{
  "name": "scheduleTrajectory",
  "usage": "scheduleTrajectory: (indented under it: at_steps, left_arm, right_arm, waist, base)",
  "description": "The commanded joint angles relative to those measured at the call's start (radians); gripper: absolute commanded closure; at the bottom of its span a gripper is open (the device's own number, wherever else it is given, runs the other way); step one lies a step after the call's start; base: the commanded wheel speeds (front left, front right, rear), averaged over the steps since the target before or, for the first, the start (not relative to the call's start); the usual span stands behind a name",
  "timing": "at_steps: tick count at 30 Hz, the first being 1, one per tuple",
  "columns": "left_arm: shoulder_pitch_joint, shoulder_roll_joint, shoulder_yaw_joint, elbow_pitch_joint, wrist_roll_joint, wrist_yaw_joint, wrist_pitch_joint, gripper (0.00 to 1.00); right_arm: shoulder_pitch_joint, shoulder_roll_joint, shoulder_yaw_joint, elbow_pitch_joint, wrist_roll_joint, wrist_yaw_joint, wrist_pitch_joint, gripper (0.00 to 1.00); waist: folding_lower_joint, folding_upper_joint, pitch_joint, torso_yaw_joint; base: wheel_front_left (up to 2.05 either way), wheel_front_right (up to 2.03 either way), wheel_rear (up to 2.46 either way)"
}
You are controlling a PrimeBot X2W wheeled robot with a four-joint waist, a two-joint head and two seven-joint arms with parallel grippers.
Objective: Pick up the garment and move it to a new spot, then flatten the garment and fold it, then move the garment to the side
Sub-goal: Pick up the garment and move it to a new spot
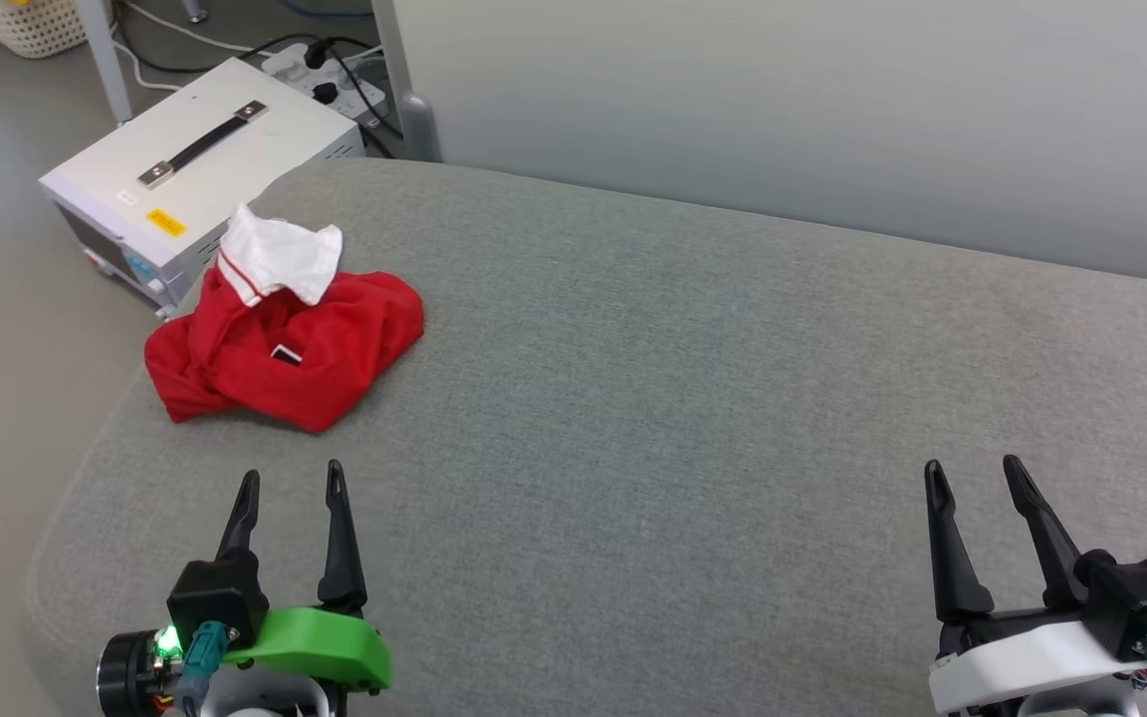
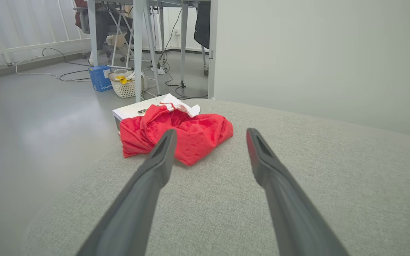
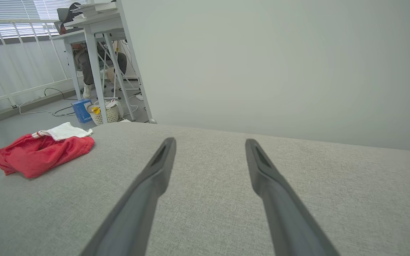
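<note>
While both arms sit low at the near edge of the grey cushion (image 1: pixel 633 398), the red shirt (image 1: pixel 285 349) lies crumpled in a heap near the cushion's far left corner, close to its rounded edge. A white sleeve with red-striped trim is folded over the top of the heap, and a small black-and-white tag shows in the red folds below it. The left claw (image 1: pixel 293 471) is released, its two dark fingers spread apart and pointing toward the shirt. It is near the shirt but not touching it, with bare cushion between the tips and the cloth. In the left wrist view the shirt sits just beyond the fingertips, slightly to the left. The right claw (image 1: pixel 972 463) is released too, its fingers wide and gripping nothing, well apart from the shirt on the opposite side of the cushion. In the right wrist view the shirt lies far off to the left. Behind the shirt, on the floor just beside the cushion, stands a white box (image 1: pixel 195 149) with a black handle on top and a yellow label. A power strip (image 1: pixel 330 75) with black plugs lies past it, and a woven basket (image 1: pixel 26 25) shows at the top left corner. A plain pale wall (image 1: pixel 783 119) runs along the cushion's far side.
</note>
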Motion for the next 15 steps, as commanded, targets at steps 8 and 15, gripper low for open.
scheduleTrajectory:
  at_steps: [8,15]
  left_arm:
    - [-0.025,-0.004,0.014,0.007,-0.022,0.006,-0.006,0.0]
    - [-0.028,-0.004,0.023,0.012,-0.033,0.008,-0.006,0.0]
  right_arm:
    - [-0.007,-0.002,0.014,-0.015,-0.013,-0.001,-0.009,0.0]
    - [-0.015,-0.002,0.023,-0.021,-0.019,-0.001,-0.009,0.0]
  waist:
    - [0.0,0.0059,0.018,0.119]
    - [0.0,0.0059,0.027,0.183]
  base:
    - [0.0,0.0,0.0]
    - [0.0,0.0,0.0]
